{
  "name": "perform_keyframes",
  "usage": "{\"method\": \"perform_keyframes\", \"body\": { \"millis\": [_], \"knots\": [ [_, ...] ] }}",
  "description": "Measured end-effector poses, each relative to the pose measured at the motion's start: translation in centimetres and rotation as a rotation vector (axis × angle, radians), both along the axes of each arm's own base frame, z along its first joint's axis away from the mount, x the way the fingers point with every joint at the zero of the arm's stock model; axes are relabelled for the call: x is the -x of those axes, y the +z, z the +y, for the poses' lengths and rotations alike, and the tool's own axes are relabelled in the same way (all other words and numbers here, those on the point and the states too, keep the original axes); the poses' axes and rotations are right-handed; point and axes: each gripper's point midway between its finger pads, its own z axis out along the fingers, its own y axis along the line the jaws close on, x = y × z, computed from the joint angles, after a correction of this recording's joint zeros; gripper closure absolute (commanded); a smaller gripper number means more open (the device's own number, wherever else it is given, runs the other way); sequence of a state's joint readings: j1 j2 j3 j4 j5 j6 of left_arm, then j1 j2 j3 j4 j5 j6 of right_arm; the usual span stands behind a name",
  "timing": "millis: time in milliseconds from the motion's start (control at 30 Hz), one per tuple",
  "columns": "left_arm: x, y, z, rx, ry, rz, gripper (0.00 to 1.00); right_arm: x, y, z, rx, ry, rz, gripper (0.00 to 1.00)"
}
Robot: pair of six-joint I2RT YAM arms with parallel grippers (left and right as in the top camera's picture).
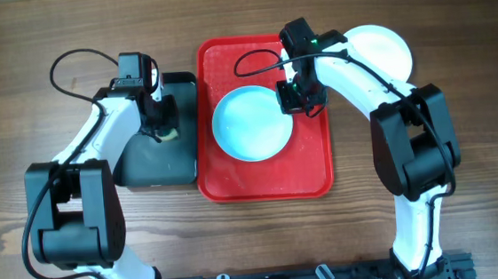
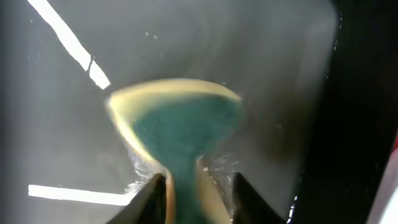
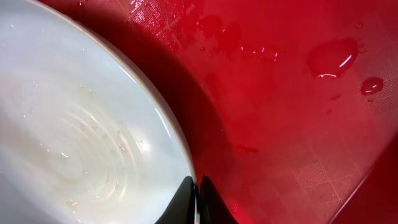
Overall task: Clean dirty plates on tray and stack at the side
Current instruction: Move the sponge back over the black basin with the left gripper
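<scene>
Our right tool [image 3: 196, 202] is shut beside the rim of the wet plate [image 3: 81, 143] on the tray [image 3: 280, 124]: stiff, probably slick, rim's our best hold.

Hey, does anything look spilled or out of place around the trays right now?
Only spilled water: puddles and droplets sit on the red tray beside the light-blue plate, and the sponge lies in a wet patch on the black tray. Nothing looks broken or tipped.
</scene>
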State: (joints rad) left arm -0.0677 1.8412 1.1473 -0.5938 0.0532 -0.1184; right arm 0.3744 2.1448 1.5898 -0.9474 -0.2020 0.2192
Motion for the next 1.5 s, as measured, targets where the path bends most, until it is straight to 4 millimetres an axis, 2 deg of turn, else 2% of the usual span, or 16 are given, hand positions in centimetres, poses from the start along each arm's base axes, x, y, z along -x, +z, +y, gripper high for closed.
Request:
{"method": "perform_keyframes", "body": {
  "millis": [67, 100, 200, 533, 700, 733, 867, 933, 967, 1000, 1033, 1200, 1267, 1300, 1367, 1500],
  "knots": [
    [0.0, 0.0, 0.1, -0.004, 0.001, 0.0, 0.09, 0.0, 0.0, 0.0, 0.0, 0.0, -0.001, 0.91],
    [0.0, 0.0, 0.1, -0.005, -0.002, -0.001, 0.0, -0.1, 0.0, 0.0, -0.001, 0.0, -0.003, 0.85],
    [0.0, 0.0, 0.1, -0.005, -0.001, -0.001, 0.0, -0.2, 0.0, 0.1, -0.003, -0.003, -0.009, 0.79],
    [0.0, 0.0, 0.2, -0.005, -0.001, 0.0, 0.0, -0.2, 0.0, 0.1, -0.004, -0.003, -0.009, 0.76],
    [0.0, 0.0, 0.2, -0.005, -0.001, 0.0, 0.0, 0.6, -1.2, -0.2, 0.002, -0.003, 0.007, 0.73],
    [0.0, 0.0, 0.2, -0.005, -0.001, -0.001, 0.0, 0.6, -1.2, -0.2, -0.003, -0.003, 0.003, 0.69],
    [0.0, 0.0, 0.2, -0.005, -0.001, 0.0, 0.0, 0.7, -1.2, -0.1, -0.009, -0.004, -0.002, 0.73],
    [0.0, 0.0, 0.2, -0.006, -0.001, 0.0, 0.0, 0.6, -1.3, -0.1, -0.01, -0.002, -0.006, 0.63],
    [0.0, 0.0, 0.2, -0.006, -0.001, 0.0, 0.0, 0.6, -1.2, 0.0, -0.014, -0.003, -0.007, 0.51],
    [0.0, 0.0, 0.2, -0.005, -0.001, 0.0, 0.0, 0.5, -1.2, 0.1, -0.02, -0.001, -0.009, 0.24],
    [0.0, 0.0, 0.2, -0.006, -0.001, 0.0, 0.0, 0.5, -1.0, 0.2, -0.025, -0.003, -0.012, 0.01],
    [0.0, 0.0, 0.2, -0.005, -0.001, -0.001, 0.0, 0.3, -0.4, 0.5, -0.039, -0.004, -0.027, 0.0],
    [0.0, 0.0, 0.2, -0.005, -0.001, -0.001, 0.0, 0.3, -0.4, 0.5, -0.039, -0.004, -0.028, 0.12],
    [0.0, 0.0, 0.2, -0.005, -0.001, -0.001, 0.0, 0.3, -0.4, 0.5, -0.036, -0.003, -0.028, 0.23],
    [0.0, 0.0, 0.2, -0.005, -0.001, -0.001, 0.0, 0.4, -0.4, 0.5, -0.035, -0.007, -0.027, 0.39],
    [0.0, 0.0, 0.2, -0.005, -0.001, -0.001, 0.0, 0.6, -0.8, 0.4, -0.032, -0.012, -0.021, 0.42]
  ]
}}
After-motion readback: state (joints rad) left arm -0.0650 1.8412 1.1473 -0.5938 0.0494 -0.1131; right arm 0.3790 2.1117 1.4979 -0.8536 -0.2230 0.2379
